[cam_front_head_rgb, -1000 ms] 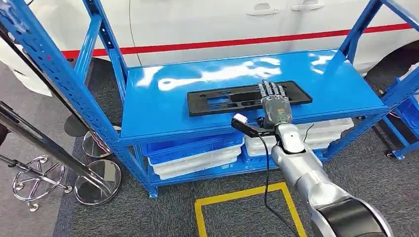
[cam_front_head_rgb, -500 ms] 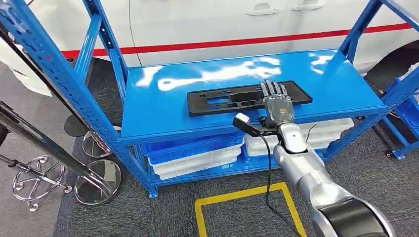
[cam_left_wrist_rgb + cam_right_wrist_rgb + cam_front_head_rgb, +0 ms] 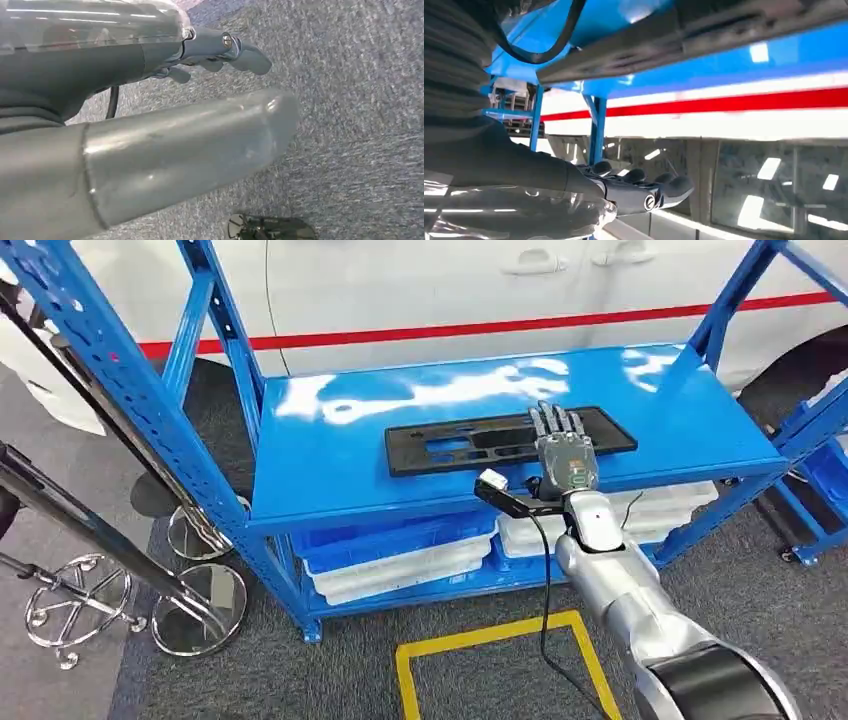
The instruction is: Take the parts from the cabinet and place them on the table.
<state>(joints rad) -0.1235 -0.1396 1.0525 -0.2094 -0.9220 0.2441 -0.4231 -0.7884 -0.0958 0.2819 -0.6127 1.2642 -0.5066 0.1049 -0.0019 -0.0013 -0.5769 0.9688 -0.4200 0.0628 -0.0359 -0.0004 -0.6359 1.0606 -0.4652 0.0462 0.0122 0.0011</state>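
A long flat black plastic part (image 3: 450,445) with cut-outs lies across the middle of the blue cabinet shelf (image 3: 340,475). My right hand (image 3: 565,455) reaches over the shelf's front edge, and its fingers lie stretched out flat over the right section of the part, holding nothing. The right wrist view shows that hand (image 3: 634,191) with straight fingers close to the dark part (image 3: 704,35). My left hand (image 3: 190,145) hangs over grey carpet with nothing in it, fingers loosely apart.
Blue uprights (image 3: 120,380) frame the cabinet on both sides. Blue bins (image 3: 400,555) and white bins (image 3: 620,510) fill the lower shelf. A white car (image 3: 500,290) stands behind. Chrome stand bases (image 3: 200,605) sit left; a yellow taped square (image 3: 500,635) marks the floor.
The whole picture has shifted slightly, so the camera moved. My right hand stays stretched over the right section of the black part, which lies where it was.
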